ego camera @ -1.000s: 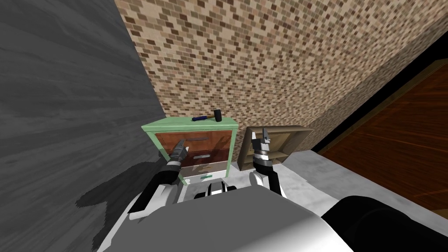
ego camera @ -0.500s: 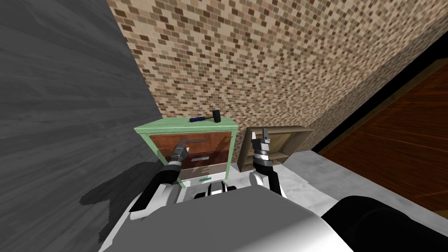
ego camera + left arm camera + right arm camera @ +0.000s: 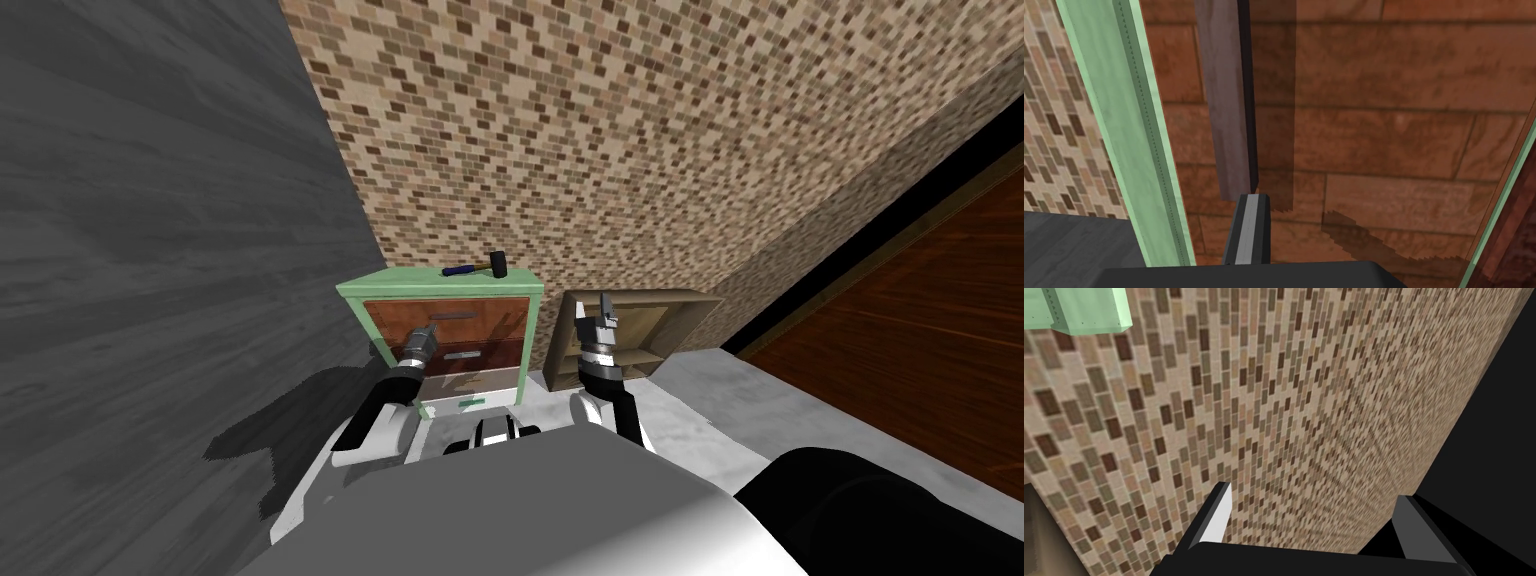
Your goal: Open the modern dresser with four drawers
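The dresser (image 3: pixel 440 288), a green frame with brown drawer fronts, stands in the corner where the grey wall (image 3: pixel 150 250) meets the brick wall (image 3: pixel 620 150), its back to the brick. The left gripper (image 3: pixel 1252 200) is at the dresser's front, up against the top drawer (image 3: pixel 1374 150). Its fingers are pressed together into one narrow blade. Their tip sits right at the end of that drawer's grey bar handle (image 3: pixel 1224 100), the end nearer the grey wall. I cannot tell whether the tip touches the handle or pinches any of it. The handle runs parallel to the dresser's green top edge, and the gripper's shadow lies across the brown drawer face beside it. A second, darker brown drawer with its own bar handle sits below the top one, and a pale drawer lies at the dresser's foot. A hammer (image 3: pixel 480 267) with a blue grip and a dark head lies on the dresser's top, toward the back. The right gripper (image 3: pixel 604 303) is raised just off the dresser's right side, in front of a low open shelf unit (image 3: pixel 650 320) that stands beside the dresser. Its jaws are spread wide, with nothing between them.
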Motion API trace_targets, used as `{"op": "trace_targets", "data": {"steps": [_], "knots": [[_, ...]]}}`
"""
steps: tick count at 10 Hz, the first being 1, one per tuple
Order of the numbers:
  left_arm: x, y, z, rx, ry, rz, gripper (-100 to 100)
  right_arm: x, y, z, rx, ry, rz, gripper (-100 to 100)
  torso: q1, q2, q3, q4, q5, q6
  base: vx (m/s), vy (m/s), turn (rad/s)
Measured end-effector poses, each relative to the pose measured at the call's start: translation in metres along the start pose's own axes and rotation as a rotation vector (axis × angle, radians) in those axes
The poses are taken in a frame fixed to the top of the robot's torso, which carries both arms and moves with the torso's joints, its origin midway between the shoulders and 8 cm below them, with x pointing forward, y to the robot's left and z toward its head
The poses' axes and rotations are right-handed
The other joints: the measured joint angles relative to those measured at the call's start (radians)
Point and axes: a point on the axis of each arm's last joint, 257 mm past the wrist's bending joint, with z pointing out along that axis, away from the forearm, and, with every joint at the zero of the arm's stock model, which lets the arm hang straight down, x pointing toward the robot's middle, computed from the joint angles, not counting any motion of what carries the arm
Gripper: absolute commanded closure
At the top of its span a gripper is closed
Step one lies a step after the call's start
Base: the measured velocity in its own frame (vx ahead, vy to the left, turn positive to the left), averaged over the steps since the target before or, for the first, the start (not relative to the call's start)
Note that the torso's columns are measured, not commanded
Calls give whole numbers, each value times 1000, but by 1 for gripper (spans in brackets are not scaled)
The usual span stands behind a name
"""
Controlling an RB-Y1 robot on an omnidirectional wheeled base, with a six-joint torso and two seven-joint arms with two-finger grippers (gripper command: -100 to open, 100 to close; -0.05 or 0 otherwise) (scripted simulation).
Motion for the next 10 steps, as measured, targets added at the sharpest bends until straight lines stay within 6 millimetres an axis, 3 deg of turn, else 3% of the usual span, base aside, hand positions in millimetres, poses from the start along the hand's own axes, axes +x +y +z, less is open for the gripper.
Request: {"op": "trace_targets", "data": {"steps": [7, 10], "knots": [[24, 20, 42, 4, 54, -33, 100, 0, 0, 0, 0, 0, 0, 0, 1, 7, 4, 2, 0, -1, -80, -5, 105], [36, 28, 64, 6, 80, -42, 100, 0, 0, 0, 0, 0, 0, 0, -1, 1, 1, 0, 0, 0, -26, -12, -24]]}}
